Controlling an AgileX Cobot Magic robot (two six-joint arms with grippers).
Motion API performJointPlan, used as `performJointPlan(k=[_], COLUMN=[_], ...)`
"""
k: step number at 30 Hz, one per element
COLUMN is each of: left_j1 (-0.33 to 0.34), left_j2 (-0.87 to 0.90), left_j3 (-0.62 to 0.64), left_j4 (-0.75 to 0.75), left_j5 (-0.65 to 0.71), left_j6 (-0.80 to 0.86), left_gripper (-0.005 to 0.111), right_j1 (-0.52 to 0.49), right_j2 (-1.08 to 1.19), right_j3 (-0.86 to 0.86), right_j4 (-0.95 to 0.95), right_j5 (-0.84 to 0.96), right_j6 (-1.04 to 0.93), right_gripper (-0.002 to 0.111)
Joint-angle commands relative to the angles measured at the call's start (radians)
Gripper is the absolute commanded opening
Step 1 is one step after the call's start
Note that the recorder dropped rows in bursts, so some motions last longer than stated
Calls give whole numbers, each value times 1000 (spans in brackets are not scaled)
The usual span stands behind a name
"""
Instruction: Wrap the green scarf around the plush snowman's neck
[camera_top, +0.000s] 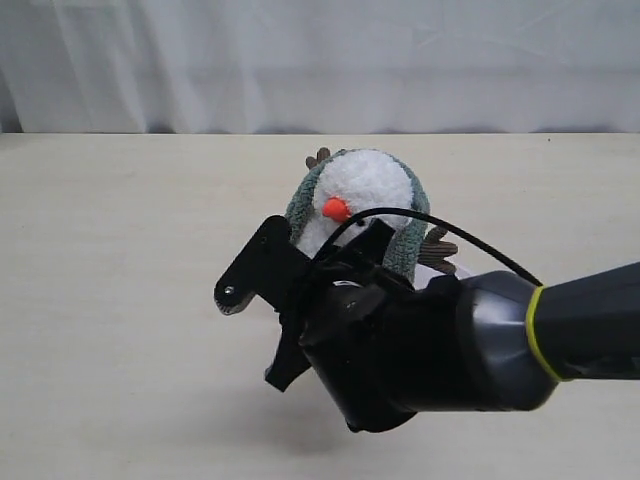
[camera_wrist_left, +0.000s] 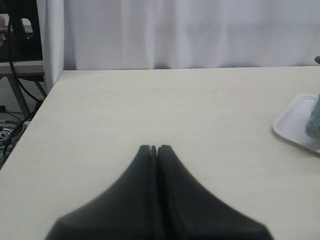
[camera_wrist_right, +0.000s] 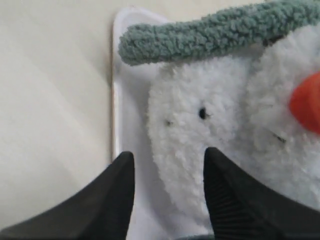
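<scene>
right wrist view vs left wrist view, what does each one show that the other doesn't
Only the right wrist view: the plush snowman with its orange nose, and the right gripper, fingers apart. Only the left wrist view: the left gripper, fingers shut, and the curtain. Both: the white tray, the green scarf (just a sliver in the left) and the tabletop.

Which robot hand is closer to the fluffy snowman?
The right hand. It is open, right beside the snowman, at its white body. The left hand is shut over the table, well away, seeing only the edge of the tray.
</scene>
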Motion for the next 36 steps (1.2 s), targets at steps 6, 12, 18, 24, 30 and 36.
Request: performJointPlan(k=[6,12,18,24,30,36], left_j1=[3,3,3,3,3,3], left_j2=[-3,-3,-3,-3,-3,-3], left_j3=[3,3,3,3,3,3], left_j4=[2,2,2,2,2,2], left_j5=[-8,-8,-8,-8,-8,-8], left_j6=[-4,-4,-4,-4,-4,-4], left_gripper=[0,0,0,0,0,0], right_j1=[-107,-170,-171,-96,-91,-93], right_j2=[1,1,26,103,159,236], right_j3=[-57,-72,-191,-394,-399,-399], right_j4=[8,-210,-1451,-2102,-2059,-2212], right_j5=[596,788,1025,1512,1483,1483], right_j6=[99,322,1516,2077,2072,2175], right_gripper=[42,42,32,33,37,37])
